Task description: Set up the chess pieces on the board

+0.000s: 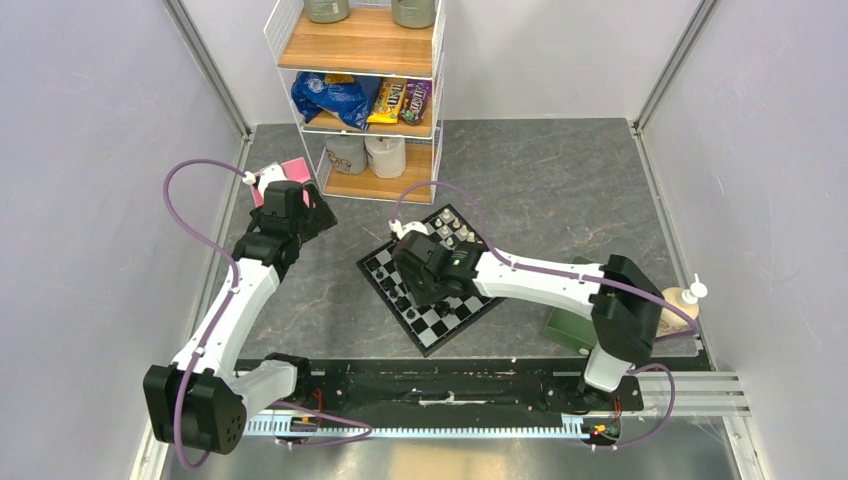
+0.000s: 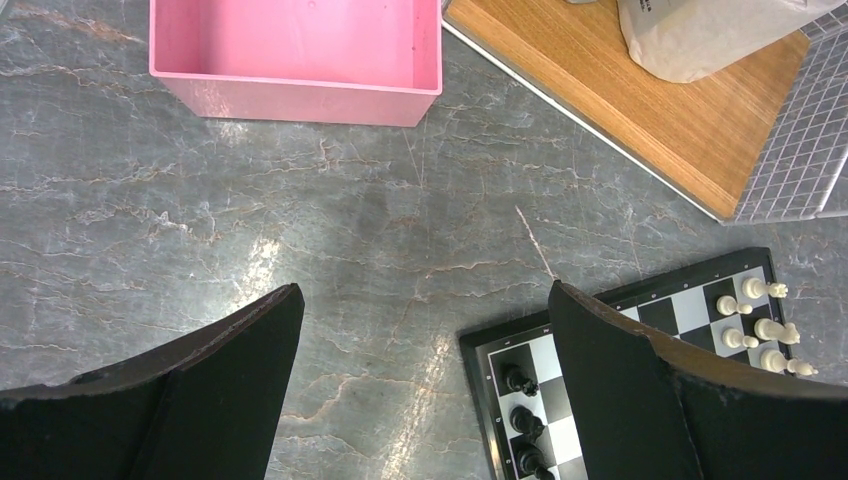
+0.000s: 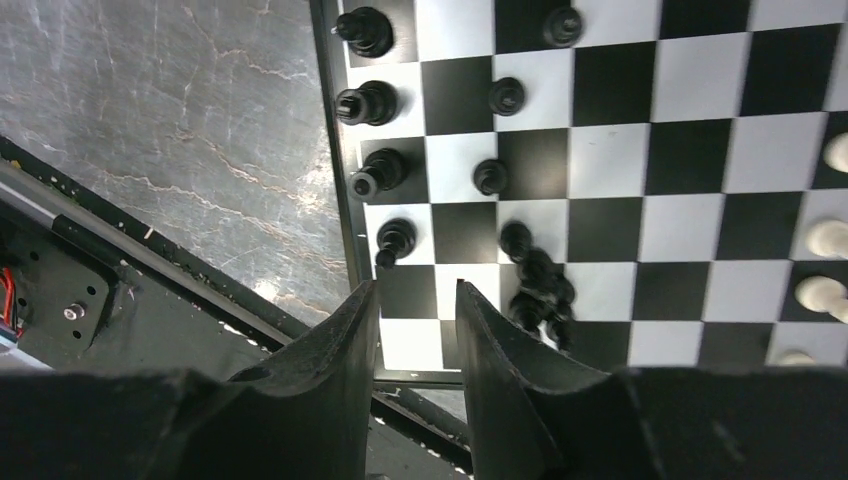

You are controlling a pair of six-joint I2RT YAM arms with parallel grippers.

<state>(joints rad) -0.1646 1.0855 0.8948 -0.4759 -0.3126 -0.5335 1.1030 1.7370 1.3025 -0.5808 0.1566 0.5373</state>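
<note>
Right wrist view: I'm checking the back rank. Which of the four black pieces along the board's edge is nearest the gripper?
The lowest black piece in that row, just above the right gripper; the other three stand farther up the rim of the board.

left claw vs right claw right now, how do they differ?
Opening: the left claw gapes wide; the right claw is only narrowly parted.
Place: the left claw hangs over bare table near the pink box; the right claw is above the board at its edge, beside black pieces.
Shared: both are black and neither holds anything.
</note>
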